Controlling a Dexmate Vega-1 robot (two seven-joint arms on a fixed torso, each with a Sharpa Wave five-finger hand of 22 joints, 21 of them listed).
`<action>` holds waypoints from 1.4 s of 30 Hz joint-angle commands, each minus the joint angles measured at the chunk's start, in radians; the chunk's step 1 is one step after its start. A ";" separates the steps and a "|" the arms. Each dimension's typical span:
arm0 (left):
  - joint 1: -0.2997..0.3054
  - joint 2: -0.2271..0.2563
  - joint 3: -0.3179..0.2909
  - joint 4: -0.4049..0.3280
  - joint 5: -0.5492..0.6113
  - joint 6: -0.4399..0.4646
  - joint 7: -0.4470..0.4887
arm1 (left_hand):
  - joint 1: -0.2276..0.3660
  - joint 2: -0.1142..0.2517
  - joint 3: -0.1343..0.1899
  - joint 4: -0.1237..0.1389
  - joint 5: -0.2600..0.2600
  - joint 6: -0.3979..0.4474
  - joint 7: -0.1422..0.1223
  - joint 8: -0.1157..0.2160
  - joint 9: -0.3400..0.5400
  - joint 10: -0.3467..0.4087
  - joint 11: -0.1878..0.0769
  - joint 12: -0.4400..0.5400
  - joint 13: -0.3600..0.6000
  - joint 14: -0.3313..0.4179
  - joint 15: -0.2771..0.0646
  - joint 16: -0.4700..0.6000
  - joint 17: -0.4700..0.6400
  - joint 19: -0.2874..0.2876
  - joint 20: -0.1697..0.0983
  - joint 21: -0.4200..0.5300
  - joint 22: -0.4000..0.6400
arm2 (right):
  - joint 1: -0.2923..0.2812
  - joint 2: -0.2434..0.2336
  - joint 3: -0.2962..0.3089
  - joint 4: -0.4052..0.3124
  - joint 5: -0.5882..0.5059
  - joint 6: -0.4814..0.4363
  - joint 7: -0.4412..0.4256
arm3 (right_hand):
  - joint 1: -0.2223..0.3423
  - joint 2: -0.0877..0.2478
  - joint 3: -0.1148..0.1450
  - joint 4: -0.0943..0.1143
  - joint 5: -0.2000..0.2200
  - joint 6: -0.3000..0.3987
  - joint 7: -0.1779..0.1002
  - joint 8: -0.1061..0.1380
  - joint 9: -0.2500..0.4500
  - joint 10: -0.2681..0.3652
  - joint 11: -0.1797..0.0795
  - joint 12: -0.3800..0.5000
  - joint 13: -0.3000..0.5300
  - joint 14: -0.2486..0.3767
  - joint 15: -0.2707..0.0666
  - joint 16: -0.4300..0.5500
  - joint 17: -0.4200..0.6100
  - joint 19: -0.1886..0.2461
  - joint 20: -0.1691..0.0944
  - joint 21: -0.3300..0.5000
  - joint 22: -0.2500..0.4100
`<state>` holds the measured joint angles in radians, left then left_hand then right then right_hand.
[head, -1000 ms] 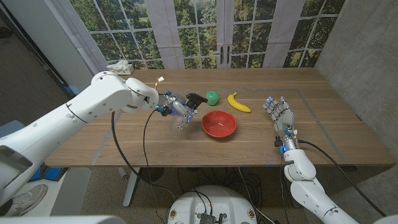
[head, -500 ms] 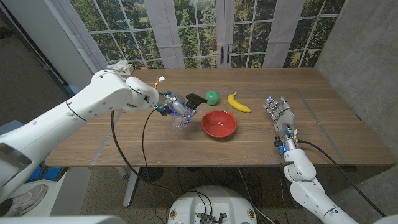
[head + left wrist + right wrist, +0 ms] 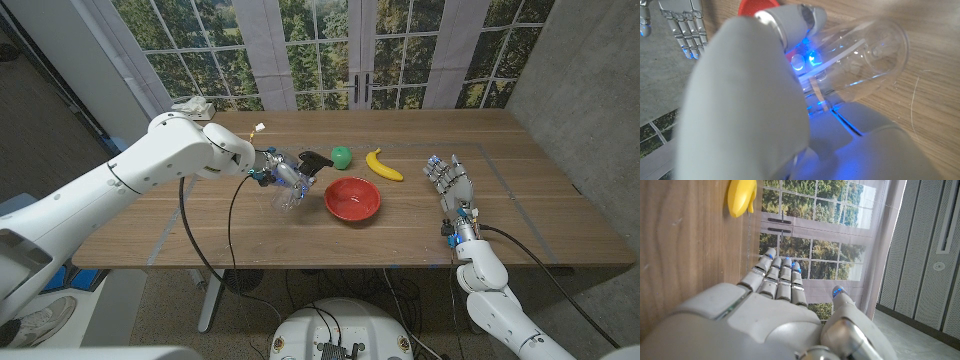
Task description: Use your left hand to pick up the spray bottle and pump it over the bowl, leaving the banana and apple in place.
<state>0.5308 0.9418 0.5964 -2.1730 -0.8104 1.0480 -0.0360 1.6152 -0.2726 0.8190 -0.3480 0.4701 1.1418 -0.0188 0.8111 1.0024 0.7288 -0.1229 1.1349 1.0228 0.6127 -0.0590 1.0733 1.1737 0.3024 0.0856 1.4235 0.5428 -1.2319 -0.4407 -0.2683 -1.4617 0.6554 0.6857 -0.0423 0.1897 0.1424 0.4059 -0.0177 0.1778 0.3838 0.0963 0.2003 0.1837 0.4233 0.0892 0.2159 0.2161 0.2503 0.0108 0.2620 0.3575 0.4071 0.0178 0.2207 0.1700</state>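
**Bottle held up beside the bowl**

Here I see the table [image 3: 200, 225] carrying everything, so I place things from the red bowl [image 3: 352, 198] near its middle. My left arm [image 3: 130, 175] reaches in across the table toward the bowl, and my left hand [image 3: 268, 167] grips the clear bottle [image 3: 291, 183], fingers clamped around its upper body. The bottle hangs tilted just beside the bowl on the robot's left, lifted off the wood, with its black spray head [image 3: 315, 159] pointing toward the bowl. In the left wrist view the bottle's clear base [image 3: 880, 50] shows above the wood grain, with the bowl's red rim [image 3: 752, 5] past the hand.

My right hand [image 3: 447, 182] stands well apart from the bowl on the robot's right, fingers straight, close together and holding nothing.

The banana [image 3: 382, 166] lies just behind the bowl, toward the right hand. The green apple [image 3: 342, 157] sits behind the bowl, near the spray head.
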 commanded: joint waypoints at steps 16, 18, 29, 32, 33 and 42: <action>0.039 -0.014 -0.002 0.029 0.051 -0.128 -0.016 | 0.170 0.181 0.233 0.126 -0.016 -0.212 0.006 -0.361 -0.348 -0.019 -0.002 -0.003 -0.008 0.014 -0.097 0.094 -0.014 0.011 -0.016 0.141 0.077 | 0.023 -0.005 0.000 0.016 0.014 -0.012 0.018 | -0.003 0.016 0.002 0.005 0.005 0.006 0.003 -0.002 0.005 0.004 0.001 0.001 0.004 0.009 0.002 -0.001 -0.001 0.004 0.003 -0.007 0.004; 0.068 -0.017 -0.021 0.036 0.046 -0.169 -0.009 | 0.169 0.180 0.230 0.126 -0.019 -0.259 0.004 -0.404 -0.374 -0.016 -0.004 -0.013 -0.030 0.021 -0.102 0.086 -0.029 0.013 -0.026 0.140 0.073 | 0.025 -0.004 0.001 0.018 0.009 -0.011 0.015 | -0.003 0.016 0.002 0.005 0.005 0.006 0.002 -0.002 0.005 0.004 0.002 0.000 0.004 0.009 0.001 -0.002 -0.001 0.004 0.003 -0.008 0.004; 0.081 -0.025 -0.021 0.067 0.071 -0.242 -0.032 | 0.171 0.190 0.188 0.127 -0.044 -0.470 -0.047 -0.645 -0.564 -0.008 -0.007 -0.089 -0.188 0.145 -0.138 -0.007 -0.237 0.015 -0.077 0.122 0.025 | 0.036 0.000 -0.001 0.027 0.007 -0.019 0.008 | -0.003 0.017 0.002 0.005 0.005 0.005 0.000 -0.002 0.005 0.005 0.000 0.000 0.004 0.011 0.003 -0.002 -0.001 0.005 0.003 -0.010 0.004; 0.084 -0.027 -0.023 0.081 0.072 -0.264 -0.049 | 0.170 0.185 0.184 0.127 -0.046 -0.555 -0.066 -0.657 -0.602 -0.015 -0.008 -0.114 -0.226 0.162 -0.145 -0.017 -0.260 0.021 -0.084 0.119 0.011 | 0.038 0.002 -0.001 0.027 0.007 -0.021 0.005 | -0.003 0.017 0.002 0.005 0.005 0.005 -0.001 -0.002 0.005 0.004 0.000 0.000 0.004 0.010 0.003 -0.002 -0.001 0.006 0.003 -0.010 0.004; 0.079 -0.028 -0.020 0.083 0.073 -0.258 -0.052 | 0.170 0.183 0.183 0.127 -0.046 -0.589 -0.072 -0.656 -0.615 -0.013 -0.008 -0.117 -0.233 0.171 -0.143 -0.020 -0.269 0.024 -0.090 0.118 0.006 | 0.040 0.001 -0.002 0.029 0.007 -0.020 0.008 | -0.003 0.017 0.002 0.005 0.005 0.005 -0.001 -0.002 0.005 0.005 0.001 0.000 0.004 0.010 0.003 -0.002 -0.001 0.006 0.003 -0.010 0.004; 0.090 -0.022 -0.023 0.109 0.083 -0.326 -0.105 | 0.169 0.173 0.187 0.129 -0.045 -0.771 -0.103 -0.647 -0.693 -0.008 0.000 -0.134 -0.268 0.190 -0.146 -0.031 -0.275 0.043 -0.095 0.118 -0.022 | 0.045 0.003 -0.005 0.027 0.000 -0.023 0.001 | -0.002 0.017 0.003 0.003 0.005 0.004 -0.003 -0.002 0.005 0.004 0.001 0.000 0.004 0.010 0.001 -0.003 -0.001 0.006 0.003 -0.012 0.004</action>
<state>0.6070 0.9179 0.5780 -2.0931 -0.7385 0.7951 -0.0925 1.6145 -0.2719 0.8190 -0.3480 0.4247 0.3817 -0.1182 0.1583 0.3204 0.7177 -0.1301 1.0071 0.7624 0.6957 -0.0480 1.0492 0.8977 0.3026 0.0240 1.4236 0.5253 -1.1944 -0.4402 -0.2692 -1.4349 0.6636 0.6670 -0.0344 0.1896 0.1424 0.4059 -0.0177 0.1778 0.3838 0.0963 0.2003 0.1837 0.4233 0.0892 0.2159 0.2161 0.2502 0.0107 0.2620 0.3575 0.4070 0.0179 0.2129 0.1700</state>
